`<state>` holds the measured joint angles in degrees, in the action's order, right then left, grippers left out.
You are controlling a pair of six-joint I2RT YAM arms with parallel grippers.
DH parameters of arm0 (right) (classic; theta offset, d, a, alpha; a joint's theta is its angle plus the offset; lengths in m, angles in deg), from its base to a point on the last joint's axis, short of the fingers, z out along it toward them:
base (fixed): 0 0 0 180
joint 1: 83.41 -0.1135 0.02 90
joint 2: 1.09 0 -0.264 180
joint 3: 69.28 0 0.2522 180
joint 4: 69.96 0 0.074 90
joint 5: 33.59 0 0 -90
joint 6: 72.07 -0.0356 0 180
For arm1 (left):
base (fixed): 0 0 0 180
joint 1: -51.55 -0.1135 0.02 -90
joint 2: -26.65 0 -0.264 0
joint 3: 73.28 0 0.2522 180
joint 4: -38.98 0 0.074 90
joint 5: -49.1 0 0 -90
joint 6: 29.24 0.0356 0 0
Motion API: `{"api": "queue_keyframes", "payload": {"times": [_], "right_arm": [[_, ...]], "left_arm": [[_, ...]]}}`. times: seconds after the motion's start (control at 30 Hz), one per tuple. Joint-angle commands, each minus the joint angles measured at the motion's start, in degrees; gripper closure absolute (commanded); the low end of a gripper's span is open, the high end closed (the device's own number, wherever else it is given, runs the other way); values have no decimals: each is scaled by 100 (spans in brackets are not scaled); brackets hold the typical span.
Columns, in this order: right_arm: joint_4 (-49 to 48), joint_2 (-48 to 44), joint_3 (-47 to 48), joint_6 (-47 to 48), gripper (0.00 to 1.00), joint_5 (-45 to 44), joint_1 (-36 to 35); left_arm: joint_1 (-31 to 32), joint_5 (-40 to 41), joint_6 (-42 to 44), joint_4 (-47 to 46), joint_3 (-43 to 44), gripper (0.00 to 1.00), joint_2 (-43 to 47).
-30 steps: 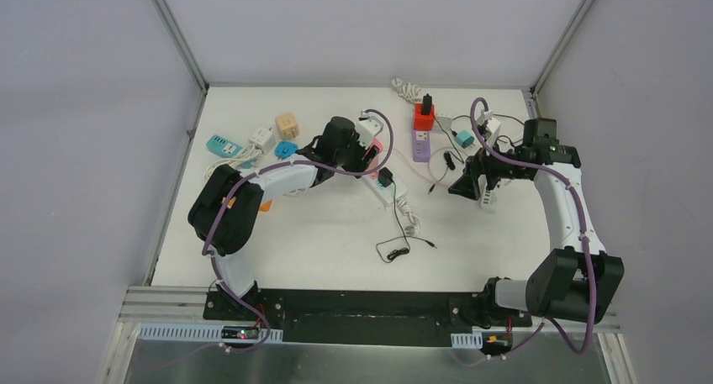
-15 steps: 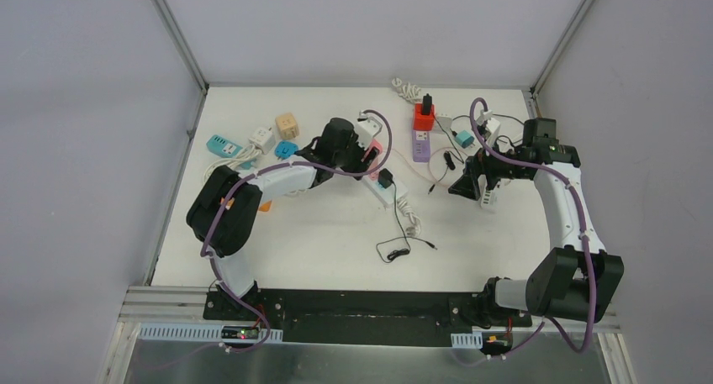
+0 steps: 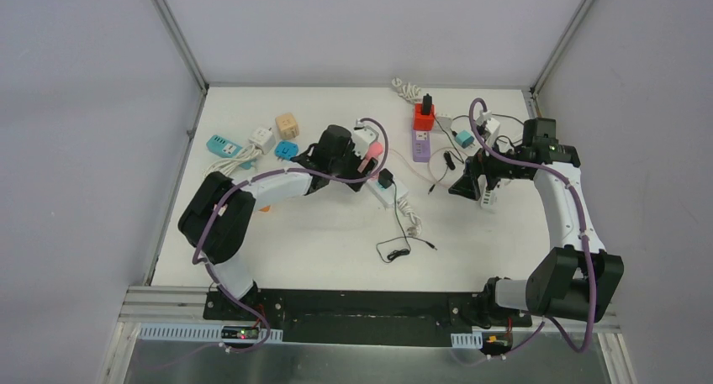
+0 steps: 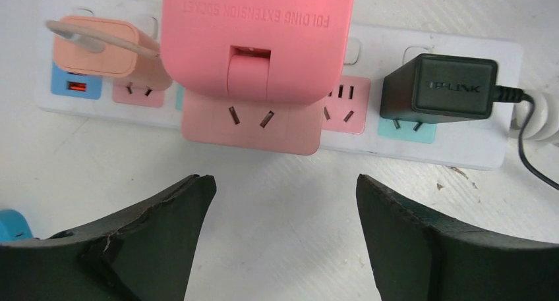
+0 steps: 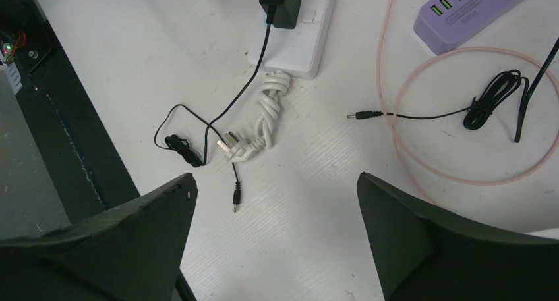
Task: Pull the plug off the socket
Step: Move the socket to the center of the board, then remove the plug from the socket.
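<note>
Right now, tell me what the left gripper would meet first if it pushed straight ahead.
Most likely the pink plastic folding extension socket on the white power strip; it sits centred ahead of the open fingers, though depth is unclear.

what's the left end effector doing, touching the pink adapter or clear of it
Apart. The left wrist view shows a strip of bare table between the open left end effector and the pink adapter.
</note>
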<state>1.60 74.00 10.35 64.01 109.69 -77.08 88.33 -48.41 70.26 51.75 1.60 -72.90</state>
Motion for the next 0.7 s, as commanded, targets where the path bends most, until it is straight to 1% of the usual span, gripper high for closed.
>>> {"api": "queue_keyframes", "payload": {"times": [0.0,0.17,0.3,0.37,0.47,0.53,0.6,0.67], "right_arm": [[-3,7,120,147,5,57,-43],[-89,6,81,118,5,109,-107],[-369,28,9,-108,5,72,-387],[-719,80,4,-440,5,-230,-716],[-1313,265,163,-1012,5,-1035,-1505],[-1544,557,439,-1378,6,-1463,-2091],[-1779,876,704,-1720,7,-1904,-2509],[-2109,1172,852,-1852,8,-2070,-2881]], "left_arm": [[23,45,-116,-155,-127,15,668],[7,126,-97,-234,-307,12,1211],[-118,-85,-308,-610,-446,5,1753],[-305,-323,-470,-768,-394,2,1941],[-666,-551,-905,-1036,-108,1,1983],[-991,-715,-1338,-1136,233,1,1898],[-1361,-784,-1851,-1231,587,1,1811],[-1673,-873,-2231,-1448,825,1,1769]]}}
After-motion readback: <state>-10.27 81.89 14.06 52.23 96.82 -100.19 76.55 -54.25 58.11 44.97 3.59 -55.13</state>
